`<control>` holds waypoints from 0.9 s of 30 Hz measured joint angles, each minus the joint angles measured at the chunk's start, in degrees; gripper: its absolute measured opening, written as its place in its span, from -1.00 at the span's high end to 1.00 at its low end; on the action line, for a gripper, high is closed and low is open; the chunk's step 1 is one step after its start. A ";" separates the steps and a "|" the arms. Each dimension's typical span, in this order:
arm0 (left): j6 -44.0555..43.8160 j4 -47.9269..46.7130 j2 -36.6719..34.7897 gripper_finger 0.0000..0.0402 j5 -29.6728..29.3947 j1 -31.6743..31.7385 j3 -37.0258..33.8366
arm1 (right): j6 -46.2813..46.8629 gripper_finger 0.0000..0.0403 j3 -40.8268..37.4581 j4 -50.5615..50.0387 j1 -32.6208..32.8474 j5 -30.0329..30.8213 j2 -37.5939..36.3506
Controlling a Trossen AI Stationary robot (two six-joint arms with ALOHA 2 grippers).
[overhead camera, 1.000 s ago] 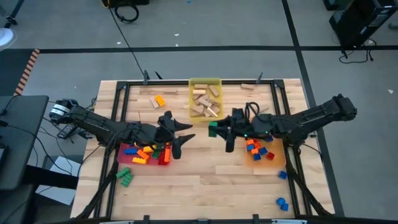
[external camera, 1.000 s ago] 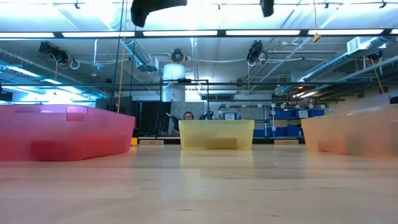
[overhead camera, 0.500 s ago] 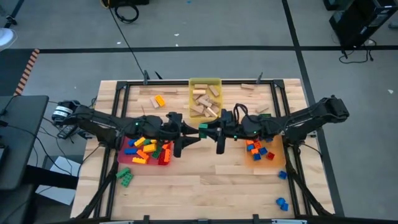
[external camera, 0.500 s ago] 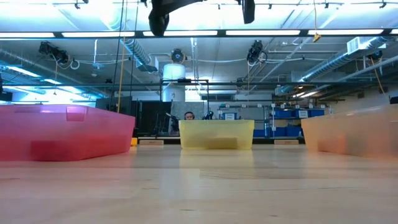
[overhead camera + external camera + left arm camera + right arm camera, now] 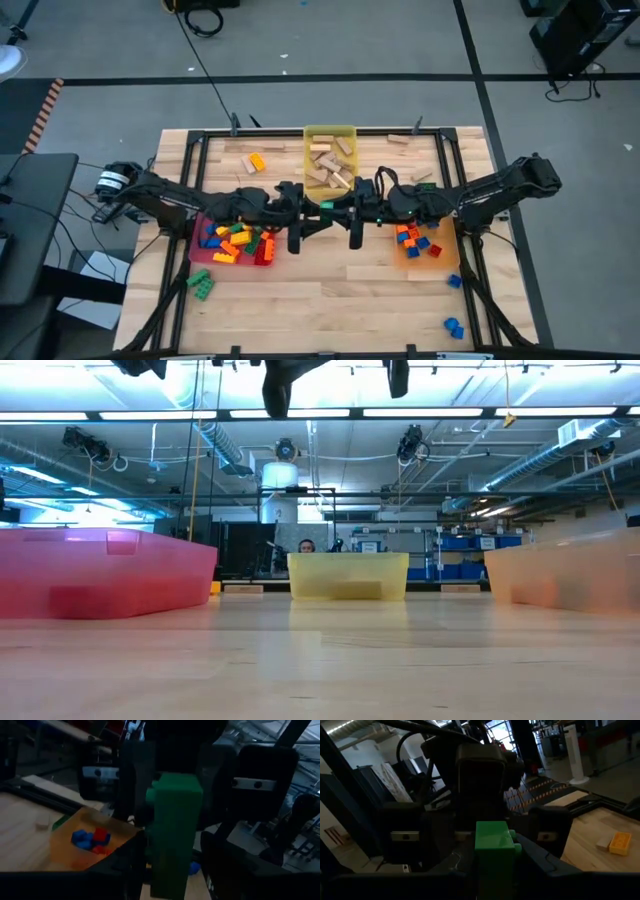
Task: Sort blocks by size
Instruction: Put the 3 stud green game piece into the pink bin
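A green block (image 5: 325,206) hangs above the middle of the table between my two grippers, which point level at each other. My right gripper (image 5: 343,210) is shut on it. My left gripper (image 5: 311,214) is open. In the left wrist view its fingers stand on either side of the green block's (image 5: 172,830) free end, and a gap shows beside one of them. Several coloured blocks lie in a red tray (image 5: 198,255) and in an orange tray (image 5: 445,258). Tan wooden blocks fill a yellow tray (image 5: 330,132). My right gripper pinches the green block's end (image 5: 493,872) between its two fingers. The fingers lie level and come from the table's right side. The block juts out past the fingertips toward my left gripper, lifted well clear of the table.
Loose on the table lie an orange brick (image 5: 256,162), a wooden block (image 5: 400,141), green bricks (image 5: 200,285) and blue bricks (image 5: 455,327). A black frame (image 5: 190,160) runs around the work area. The near middle of the table is bare wood.
My left gripper has moved toward the table's right, up to the green block, and has rolled about its own axis. My right gripper first carried the block a little toward the table's left, then kept still. The gap between the two grippers has closed.
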 joint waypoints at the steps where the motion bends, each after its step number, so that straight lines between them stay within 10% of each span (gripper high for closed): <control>1: 0.51 0.61 0.00 0.04 -0.04 0.00 0.00 | 0.37 0.48 0.00 -0.31 0.00 -0.02 -0.01; 12: 1.88 0.89 0.22 0.54 -0.18 -0.01 0.00 | 1.29 0.42 0.04 -0.64 0.07 -0.55 -0.04; 27: 4.58 -5.98 -1.68 0.48 -1.07 1.04 0.16 | -0.85 0.23 -0.02 -1.43 -1.05 1.15 -2.67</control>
